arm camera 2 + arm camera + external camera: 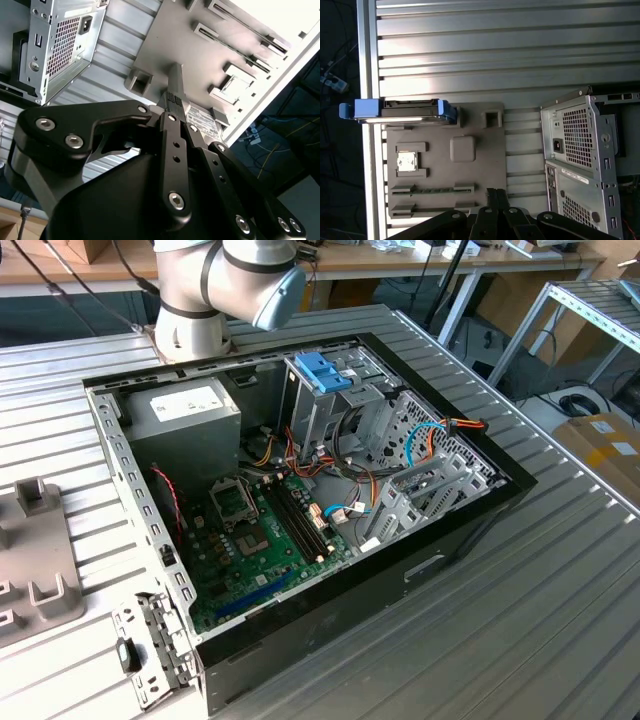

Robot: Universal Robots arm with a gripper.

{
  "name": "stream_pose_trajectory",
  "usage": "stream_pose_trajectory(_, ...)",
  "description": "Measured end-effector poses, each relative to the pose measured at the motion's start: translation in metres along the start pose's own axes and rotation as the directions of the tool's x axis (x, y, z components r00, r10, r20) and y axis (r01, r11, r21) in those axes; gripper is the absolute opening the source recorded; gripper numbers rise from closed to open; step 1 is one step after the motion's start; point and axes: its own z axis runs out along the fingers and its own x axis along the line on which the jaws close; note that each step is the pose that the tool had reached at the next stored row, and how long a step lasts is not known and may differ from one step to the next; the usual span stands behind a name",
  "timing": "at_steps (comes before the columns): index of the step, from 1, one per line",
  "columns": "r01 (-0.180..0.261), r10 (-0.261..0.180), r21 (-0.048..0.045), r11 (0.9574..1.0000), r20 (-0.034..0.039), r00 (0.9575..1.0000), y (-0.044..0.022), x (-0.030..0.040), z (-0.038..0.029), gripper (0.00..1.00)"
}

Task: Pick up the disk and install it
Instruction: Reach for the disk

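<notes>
At the exterior view's left lies the grey fixture plate (48,552). In the first wrist view the disk (400,111) stands on edge in a slot at one end of this plate. One blue end of its carrier reaches out past the rail of the slatted table (520,620).

The gripper (495,194) hangs over the opposite end of the plate, apart from the disk. Its fingertips are drawn together and there is nothing between them. In the second wrist view a white-labelled face shows behind the fingers (173,95). It is probably the same disk, though the linkage hides most of it.

Further right in the exterior view sits the open computer case (400,575). Inside it is the upright drive cage (325,415), topped by a blue handle piece (322,370), with loose cables (345,510) lying close beside it.

The main risk, as I judge it, is at the pick. Jaws this close together would strike the disk's upper edge instead of straddling it, and a knock there could tip the disk out of its slot and off the table.

A grip on the plastic carrier alone might flex or slip. Once the disk is at the case, the cables near the cage could snag it — or be pinched behind it.
</notes>
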Motion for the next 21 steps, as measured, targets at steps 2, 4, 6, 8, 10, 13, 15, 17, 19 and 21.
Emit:
stream_pose_trajectory(2,0.000,0.000,0.0000,1.0000,0.0001,1.0000,-0.0001,0.0016,0.0001,0.10)
stream_pose_trajectory(4,0.000,0.000,0.0000,1.0000,0.0000,1.0000,-0.0002,0.0027,0.0000,0.10)
stream_pose_trajectory(6,0.000,0.000,0.0000,1.0000,0.0000,1.0000,-0.0003,0.0043,0.0001,0.10)
stream_pose_trajectory(8,0.000,0.000,0.0000,1.0000,0.0001,1.0000,-0.0004,0.0057,0.0001,0.10)
stream_pose_trajectory(10,0.000,0.000,0.0000,1.0000,0.0000,1.0000,-0.0005,0.0066,0.0001,0.10)
stream_pose_trajectory(13,0.000,0.000,0.0000,1.0000,0.0000,1.0000,-0.0006,0.0079,0.0001,0.10)
stream_pose_trajectory(15,0.000,0.000,0.0000,1.0000,0.0000,1.0000,-0.0007,0.0091,0.0001,0.10)
stream_pose_trajectory(17,0.000,0.000,0.0000,1.0000,0.0000,1.0000,-0.0008,0.0103,0.0001,0.10)
stream_pose_trajectory(19,0.000,0.000,0.0000,1.0000,0.0000,1.0000,-0.0009,0.0115,0.0001,0.10)
stream_pose_trajectory(21,0.000,0.000,0.0000,1.0000,0.0001,1.0000,-0.0009,0.0123,0.0002,0.10)
